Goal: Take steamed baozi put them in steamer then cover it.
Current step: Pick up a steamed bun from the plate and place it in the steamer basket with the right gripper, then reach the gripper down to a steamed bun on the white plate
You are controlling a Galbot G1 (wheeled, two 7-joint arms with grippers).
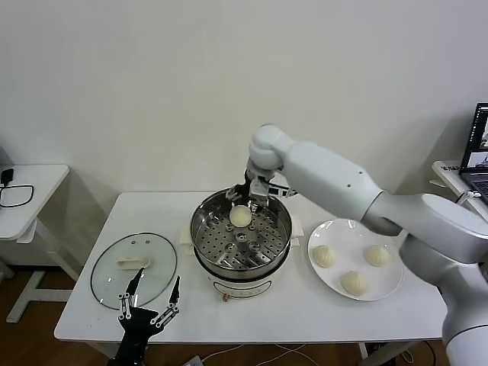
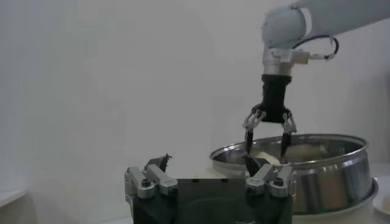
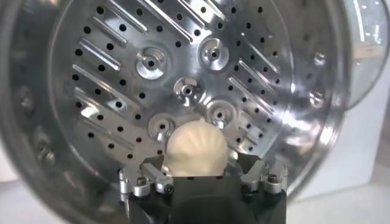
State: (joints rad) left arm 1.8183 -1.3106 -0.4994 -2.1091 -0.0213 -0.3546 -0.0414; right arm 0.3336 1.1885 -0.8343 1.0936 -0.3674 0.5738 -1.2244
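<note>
The right gripper (image 1: 255, 194) hangs over the far rim of the steamer (image 1: 241, 263), fingers spread wide and holding nothing. Right under it a bun (image 1: 241, 216) sits on the holed steel tray (image 3: 122, 79), on the far side of the tray; in the right wrist view it lies between the open fingers, apparently free of them.

Three more buns (image 1: 354, 283) wait on the white plate (image 1: 393, 286), just right of the steamer. They look soft and light, with smooth domed tops. My guess is that they would dent or tear under a hard squeeze and might be a little tacky. A gentle pinch across the widest part of the sides, low on the dome, seems the safest hold.

The glass lid (image 1: 107, 284) lies flat on the white table (image 1: 320, 316), left of the steamer. It is likely stiff, heavier and slippery, so its pale handle (image 1: 131, 263) in the middle is the place to take it.

The left gripper (image 1: 148, 309) sits at the near edge of the table just by the lid, fingers wide open and empty.
</note>
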